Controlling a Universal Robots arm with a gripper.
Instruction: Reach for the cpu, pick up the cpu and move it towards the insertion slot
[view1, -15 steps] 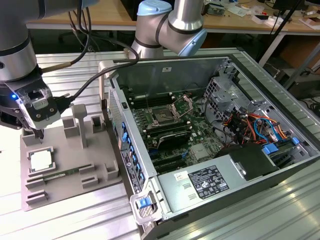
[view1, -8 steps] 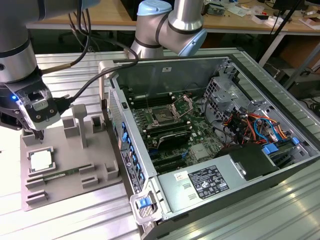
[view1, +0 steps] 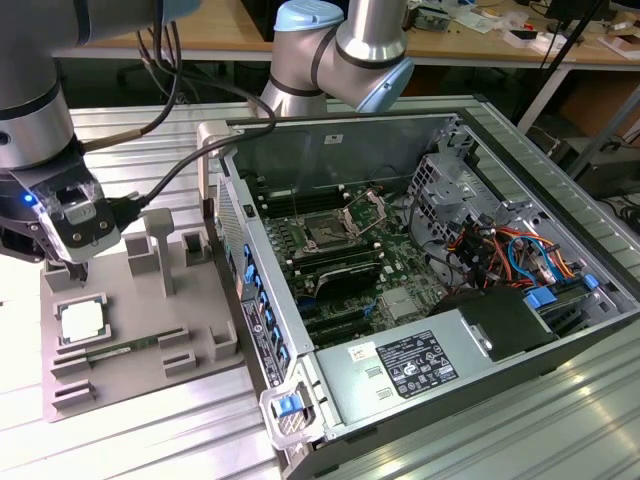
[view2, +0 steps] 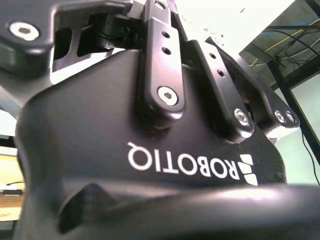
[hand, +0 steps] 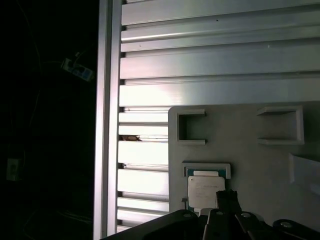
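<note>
Barely begun: the gripper (view1: 80, 266) hovers above the unlifted cpu (view1: 82, 322); I cannot tell how wide it stands. In the exterior view, the insertion slot (view1: 325, 235) sits well apart, at the cpu's three o'clock.

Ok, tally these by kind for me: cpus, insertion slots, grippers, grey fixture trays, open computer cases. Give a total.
cpu: 1
insertion slot: 1
gripper: 1
grey fixture tray: 1
computer case: 1
Total: 5
</note>
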